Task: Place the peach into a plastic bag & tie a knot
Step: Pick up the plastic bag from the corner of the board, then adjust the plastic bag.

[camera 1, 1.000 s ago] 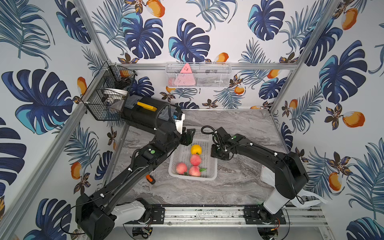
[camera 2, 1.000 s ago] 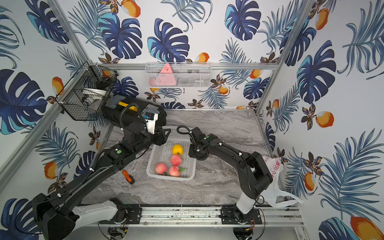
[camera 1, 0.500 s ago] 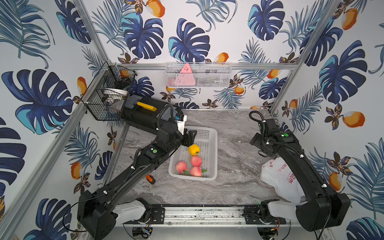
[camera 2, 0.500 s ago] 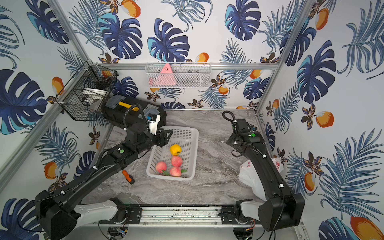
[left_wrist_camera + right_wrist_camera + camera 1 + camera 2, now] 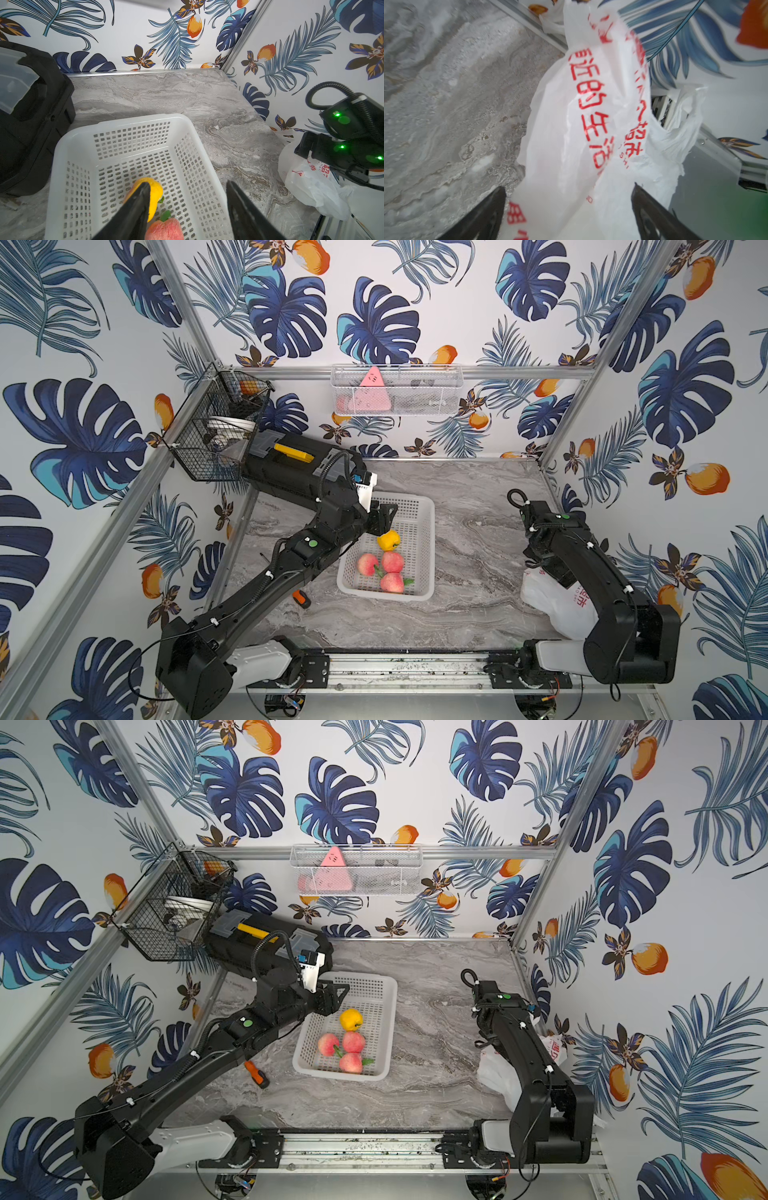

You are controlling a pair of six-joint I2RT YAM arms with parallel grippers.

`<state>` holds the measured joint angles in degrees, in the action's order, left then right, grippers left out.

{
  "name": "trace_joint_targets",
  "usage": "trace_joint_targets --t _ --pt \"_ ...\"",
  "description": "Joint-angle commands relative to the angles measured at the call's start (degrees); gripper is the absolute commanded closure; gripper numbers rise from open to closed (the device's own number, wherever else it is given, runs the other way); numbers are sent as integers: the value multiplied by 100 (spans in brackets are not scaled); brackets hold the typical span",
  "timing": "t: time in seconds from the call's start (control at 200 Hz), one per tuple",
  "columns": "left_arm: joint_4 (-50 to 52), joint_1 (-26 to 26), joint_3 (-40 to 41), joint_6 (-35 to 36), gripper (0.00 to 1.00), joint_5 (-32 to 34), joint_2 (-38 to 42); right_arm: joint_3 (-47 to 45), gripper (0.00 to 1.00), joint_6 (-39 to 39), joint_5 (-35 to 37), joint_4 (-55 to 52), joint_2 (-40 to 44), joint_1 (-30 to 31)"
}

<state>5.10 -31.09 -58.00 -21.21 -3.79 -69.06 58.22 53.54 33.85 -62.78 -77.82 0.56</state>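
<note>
Bag-grab step, I reckon: right pincer gapes empty over the thin white red-lettered plastic bag, left pincer open too. Next up, probably a pinch.

Left arm stretches toward mid-frame, left gripper jaws parted; right gripper, at frame right, jaws wide apart.

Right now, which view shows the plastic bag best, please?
Right wrist view: the plastic bag fills it, lettering readable. Both top views show it partly behind the right arm; the left wrist view shows it small.
</note>
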Motion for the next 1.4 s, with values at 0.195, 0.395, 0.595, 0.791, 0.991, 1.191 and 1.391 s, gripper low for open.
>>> trace_joint_targets --t 0.195,0.395,0.595,0.791,0.991,1.191,1.391 --pt "94 -20 -183 -46 43 -84 -95 -618 60 -511 -799 1546 249 -29" --pt "843 -21 -879 147 44 -338 -460 -626 100 -1049 -820 1877 507 263" --pt "2310 316 -2352 73 39 -893 -1283 -79 100 -2138 768 2431 665 2309" --pt "2819 810 -3299 -302 28 -1707 -1625 -212 100 -4364 3132 4453 384 4352" --pt "3368 1034 -4049 -203 20 -2467 -2163 -1336 100 -8609 3388 9239 66 5680" --pt "3627 552 -4596 125 17 -2902 -2920 -1831 100 -11030 2903 11812 -590 6252" --pt "3965 4 -5355 533 11 -3360 -3625 -1827 100 -11187 2709 11630 -781 6513"
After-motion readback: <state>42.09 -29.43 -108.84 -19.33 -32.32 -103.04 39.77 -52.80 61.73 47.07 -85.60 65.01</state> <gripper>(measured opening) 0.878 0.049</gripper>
